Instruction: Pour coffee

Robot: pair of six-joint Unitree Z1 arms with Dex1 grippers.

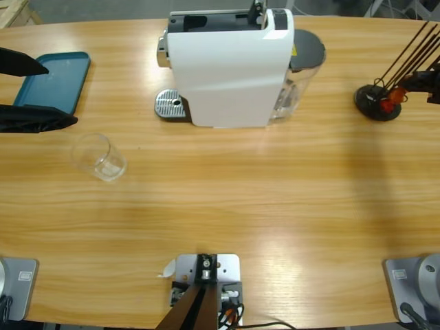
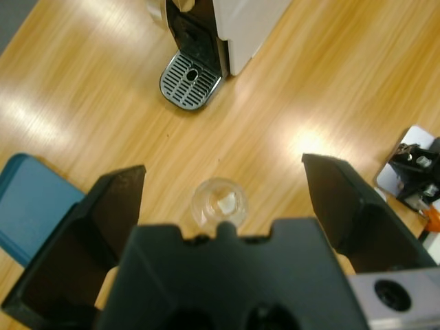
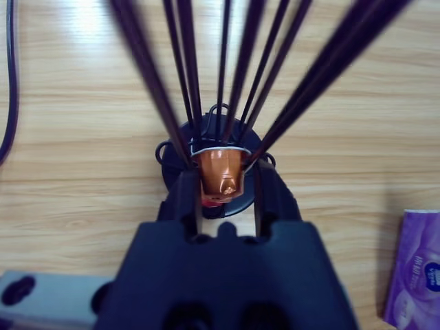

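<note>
The clear glass (image 1: 100, 157) stands upright on the wooden table (image 1: 275, 206), mouth up, long axis vertical, and holds no visible liquid. No coffee is visible in any view. The glass sits left of centre, in front of and to the left of the white coffee machine (image 1: 230, 69). The machine's metal drip grille (image 1: 172, 105) faces the left end of the table and carries nothing. A clear water tank with a grey lid (image 1: 302, 58) is attached at the machine's right end. A teal tray (image 1: 58, 79) lies at the far left, bare.

The left claw (image 2: 223, 199) hovers above the glass with both jaws spread wide; neither jaw touches it.

At the right end, a black wire capsule rack (image 1: 378, 100) stands upright on a round base. The right claw (image 3: 221, 184) has its jaws close on either side of a copper capsule (image 3: 220, 172) seated in the rack. A purple packet (image 3: 414, 271) lies near the rack.
</note>
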